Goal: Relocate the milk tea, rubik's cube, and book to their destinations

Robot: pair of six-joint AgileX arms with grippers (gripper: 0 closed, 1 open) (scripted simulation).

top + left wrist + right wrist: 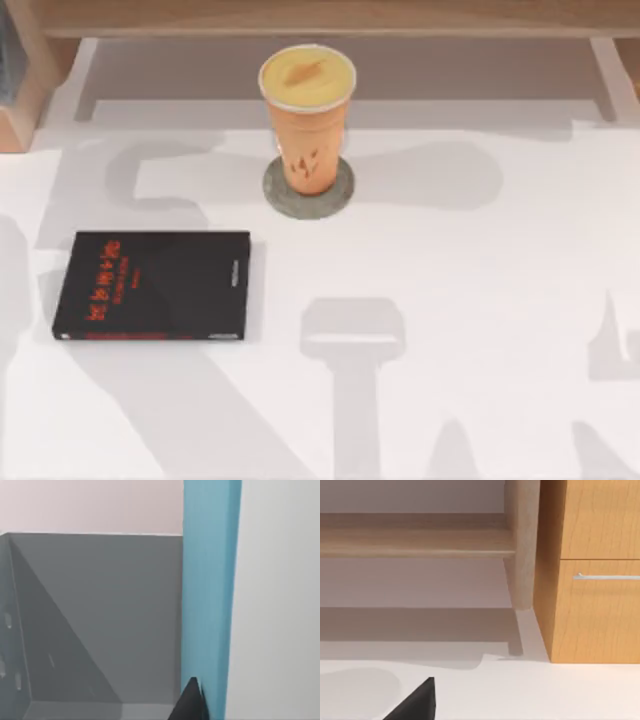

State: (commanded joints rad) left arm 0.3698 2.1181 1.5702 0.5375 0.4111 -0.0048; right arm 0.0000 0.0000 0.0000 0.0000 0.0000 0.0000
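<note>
One light blue book (209, 595) stands upright in the left wrist view, right against the left hand (192, 702), whose dark fingertip touches its face near the lower edge; whether that hand is clenched on it I cannot tell. Beside the book sits a grey walled compartment (100, 620). One milk tea (307, 115) stands upright on a round grey coaster (309, 190) at the far middle of the white surface (480, 300), below a wooden shelf (330, 15). One black book (152, 285) lies flat at the left, well apart from the cup. Open room spreads across the right half. The right hand (417, 702) hangs above the surface near a wooden drawer cabinet (595, 580); its grip I cannot tell.
</note>
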